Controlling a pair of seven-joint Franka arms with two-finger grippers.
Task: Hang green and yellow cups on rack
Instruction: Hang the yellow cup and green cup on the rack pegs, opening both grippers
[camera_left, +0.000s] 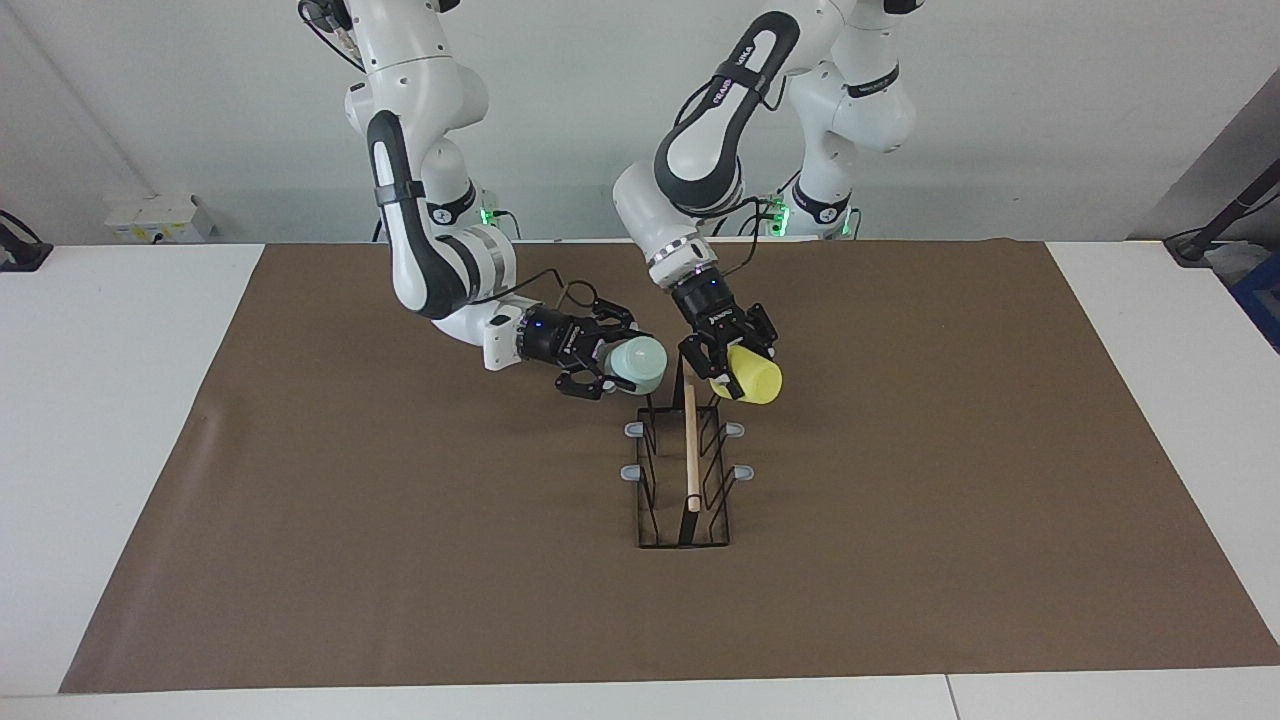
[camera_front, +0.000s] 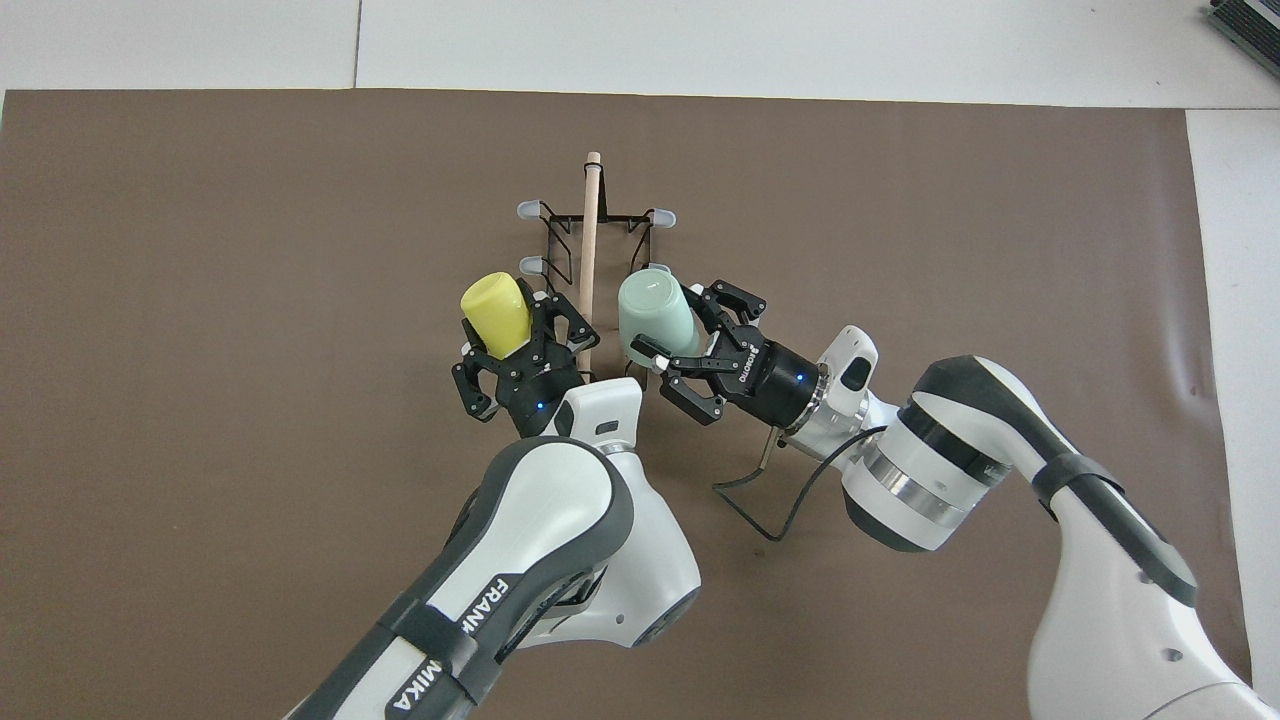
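Cups unhung: left tool (camera_left: 722, 372) grips yellow cup (camera_left: 752, 377), right tool (camera_left: 597, 364) grips green cup (camera_left: 638, 363), both over rack (camera_left: 684, 470).

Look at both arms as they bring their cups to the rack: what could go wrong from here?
1. The left end effector with the yellow cup and the right end effector with the green cup crowd the same end of the rack; they might collide.
2. A cup that misses its prong could catch the wire frame and shift or tip the rack.
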